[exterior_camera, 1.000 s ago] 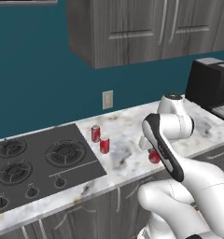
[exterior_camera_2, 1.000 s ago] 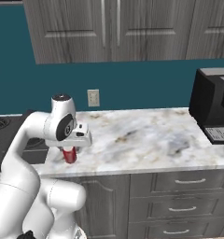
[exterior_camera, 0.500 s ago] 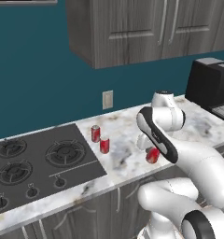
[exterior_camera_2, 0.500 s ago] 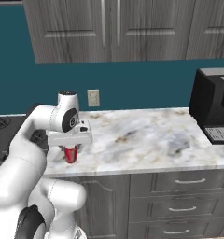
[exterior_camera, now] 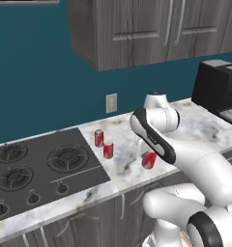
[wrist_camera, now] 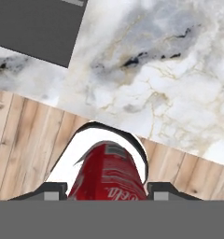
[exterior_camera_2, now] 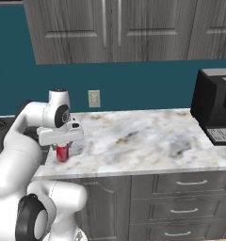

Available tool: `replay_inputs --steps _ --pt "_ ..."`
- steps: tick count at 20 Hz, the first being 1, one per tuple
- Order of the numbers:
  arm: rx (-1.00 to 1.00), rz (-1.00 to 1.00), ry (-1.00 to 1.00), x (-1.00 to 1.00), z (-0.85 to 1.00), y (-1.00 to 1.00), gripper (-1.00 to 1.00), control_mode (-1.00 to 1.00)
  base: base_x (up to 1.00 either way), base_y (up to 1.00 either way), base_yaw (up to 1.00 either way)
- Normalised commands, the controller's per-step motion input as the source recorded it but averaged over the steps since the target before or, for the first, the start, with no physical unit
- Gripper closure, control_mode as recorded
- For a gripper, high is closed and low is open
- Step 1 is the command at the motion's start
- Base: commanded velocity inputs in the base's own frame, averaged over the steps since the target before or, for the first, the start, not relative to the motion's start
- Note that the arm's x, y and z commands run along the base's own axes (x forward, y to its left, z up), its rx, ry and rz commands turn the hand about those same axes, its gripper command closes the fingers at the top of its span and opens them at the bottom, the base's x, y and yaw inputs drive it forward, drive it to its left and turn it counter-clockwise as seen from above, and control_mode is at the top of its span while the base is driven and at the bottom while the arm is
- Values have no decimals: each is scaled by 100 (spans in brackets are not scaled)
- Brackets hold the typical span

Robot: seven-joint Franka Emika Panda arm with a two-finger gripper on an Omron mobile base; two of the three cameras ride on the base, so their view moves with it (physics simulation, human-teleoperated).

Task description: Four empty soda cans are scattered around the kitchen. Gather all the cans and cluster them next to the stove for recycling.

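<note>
Over the counter, gripper clamped on third can; needs carrying to two cans beside stove.

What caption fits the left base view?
Claw holding a red soda can near two cans beside the stove.

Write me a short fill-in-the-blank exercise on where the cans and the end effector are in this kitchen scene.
1. The end effector is shut on a small red cylindrical soda ____.
2. ____ other red soda cans stand on the marble counter beside the flat dark grey gas stove.
3. A black coffee machine stands at the counter's ____ end.

Missing words: can; Two; right
</note>
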Motion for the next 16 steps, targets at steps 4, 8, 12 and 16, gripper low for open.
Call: replay_inputs --steps 4,8,12,16 --pt "0 8 0 1 0 34 100 -100 0 0 0" --pt "0 3 0 9 0 22 100 -100 0 0 0" --pt "0 1 0 28 0 19 100 -100 0 0 0" --pt "0 0 0 40 0 28 100 -100 0 0 0"
